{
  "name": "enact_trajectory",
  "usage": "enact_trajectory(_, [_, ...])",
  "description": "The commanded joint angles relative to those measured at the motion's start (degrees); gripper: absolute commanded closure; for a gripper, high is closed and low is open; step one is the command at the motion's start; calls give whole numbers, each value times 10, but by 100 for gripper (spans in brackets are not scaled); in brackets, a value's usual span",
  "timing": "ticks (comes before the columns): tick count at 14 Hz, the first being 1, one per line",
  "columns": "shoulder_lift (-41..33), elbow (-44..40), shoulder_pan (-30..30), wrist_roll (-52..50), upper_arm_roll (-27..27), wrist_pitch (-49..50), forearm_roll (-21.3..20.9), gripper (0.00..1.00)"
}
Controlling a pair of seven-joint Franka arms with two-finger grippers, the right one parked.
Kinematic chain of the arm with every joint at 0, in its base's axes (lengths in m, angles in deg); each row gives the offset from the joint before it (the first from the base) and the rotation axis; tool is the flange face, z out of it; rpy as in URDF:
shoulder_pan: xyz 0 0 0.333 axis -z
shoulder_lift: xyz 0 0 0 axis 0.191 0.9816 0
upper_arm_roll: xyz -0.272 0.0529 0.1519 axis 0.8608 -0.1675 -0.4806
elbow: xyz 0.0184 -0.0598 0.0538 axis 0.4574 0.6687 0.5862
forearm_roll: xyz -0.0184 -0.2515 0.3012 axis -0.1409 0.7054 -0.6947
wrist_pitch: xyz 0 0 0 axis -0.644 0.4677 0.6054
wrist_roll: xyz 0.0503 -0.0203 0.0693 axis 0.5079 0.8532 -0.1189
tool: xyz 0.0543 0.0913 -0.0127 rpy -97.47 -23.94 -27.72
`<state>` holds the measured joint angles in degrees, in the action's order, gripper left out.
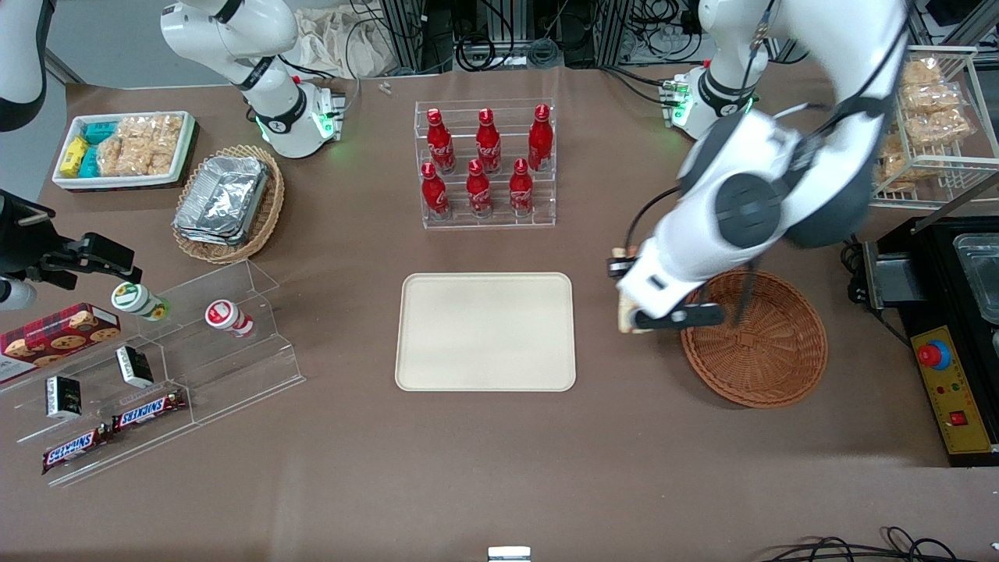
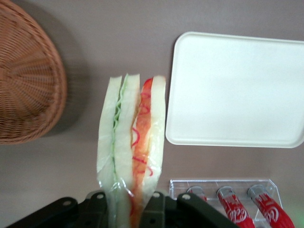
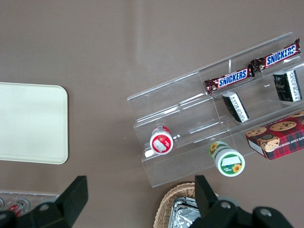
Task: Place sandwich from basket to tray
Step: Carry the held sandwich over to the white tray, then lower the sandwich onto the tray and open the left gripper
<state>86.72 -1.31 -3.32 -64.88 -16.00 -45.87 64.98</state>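
Observation:
My left gripper (image 1: 634,316) hangs above the bare table between the reddish-brown wicker basket (image 1: 769,355) and the cream tray (image 1: 485,332), just off the basket's rim. It is shut on the sandwich (image 1: 624,312), a plastic-wrapped wedge of white bread. In the left wrist view the sandwich (image 2: 130,137) sticks out from between the black fingers (image 2: 159,209) of the gripper (image 2: 127,205), showing green and orange-red filling. Below it lie the basket's rim (image 2: 50,95) and the tray (image 2: 237,90). Nothing lies in the basket or on the tray.
A clear rack of red bottles (image 1: 485,168) stands farther from the camera than the tray. Toward the parked arm's end are an acrylic snack shelf (image 1: 156,367), a tan basket of foil containers (image 1: 226,203) and a white snack bin (image 1: 121,148). A black box with a red button (image 1: 934,355) sits beside the basket.

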Motion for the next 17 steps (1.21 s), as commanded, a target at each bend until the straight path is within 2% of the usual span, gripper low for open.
enact_trajectory(1, [61,-18,46,-89,-1,-49,-66,100])
enact_trajectory(3, [106,-18,69,-119,-2,-94,-74,100])
enact_trajectory(5, [148,-17,82,-122,-1,-166,-73,100])
enact_trajectory(8, [196,-17,105,-116,-3,-223,-80,100])
enact_trajectory(11, [231,-21,106,-119,-3,-240,-130,99])
enact_trajectory(12, [235,-21,105,-113,-3,-250,-131,90])
enact_trajectory(13, [234,-20,105,-112,-3,-252,-132,76])
enact_trajectory(14, [232,-20,102,-111,-3,-252,-133,56])
enact_trajectory(15, [229,-21,100,-115,-3,-251,-131,31])
enact_trajectory(16, [225,-21,101,-122,-3,-250,-132,0])
enact_trajectory(17, [213,-19,99,-123,-3,-246,-132,0])
